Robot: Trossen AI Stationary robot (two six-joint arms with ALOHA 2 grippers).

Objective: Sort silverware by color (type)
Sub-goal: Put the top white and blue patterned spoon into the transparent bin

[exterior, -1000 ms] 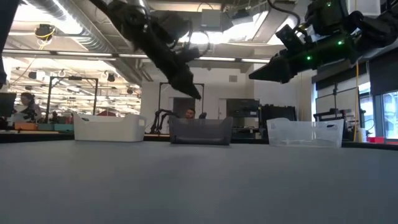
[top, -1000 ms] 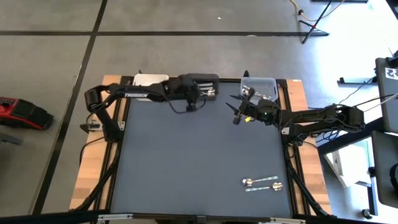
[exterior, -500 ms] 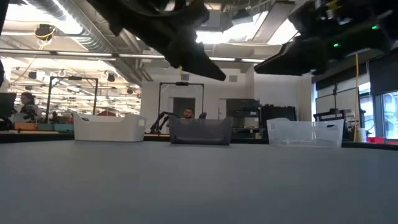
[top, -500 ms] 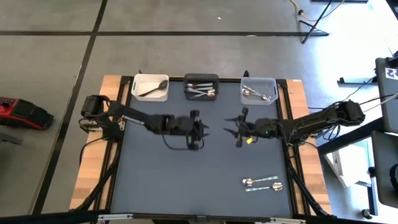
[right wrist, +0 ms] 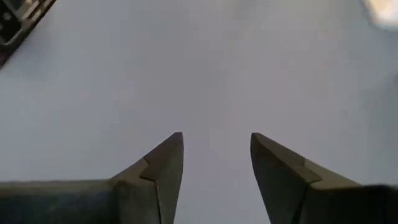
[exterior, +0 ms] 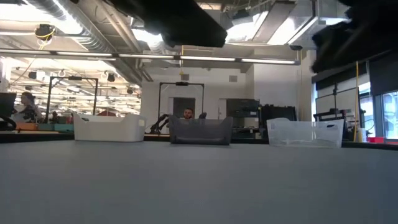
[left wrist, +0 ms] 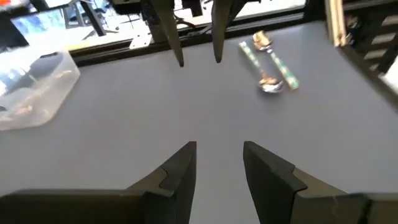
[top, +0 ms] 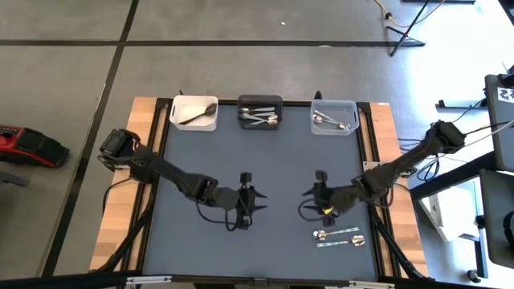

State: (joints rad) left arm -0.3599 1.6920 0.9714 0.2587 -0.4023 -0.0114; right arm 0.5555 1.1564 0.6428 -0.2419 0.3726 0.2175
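So both claws are hanging empty and spread over the surface (top: 241,120), and the right claw (top: 309,193) is needing to drop onto the two spoons (top: 339,236) just beside it.

Three bins stand in a row along the far edge of the table (top: 201,241): the left bin (top: 194,113), the middle bin (top: 260,111), the right bin (top: 334,116), each with spoons inside. Two spoons (top: 337,236) lie side by side near the table's near right corner, well apart from the right bin.
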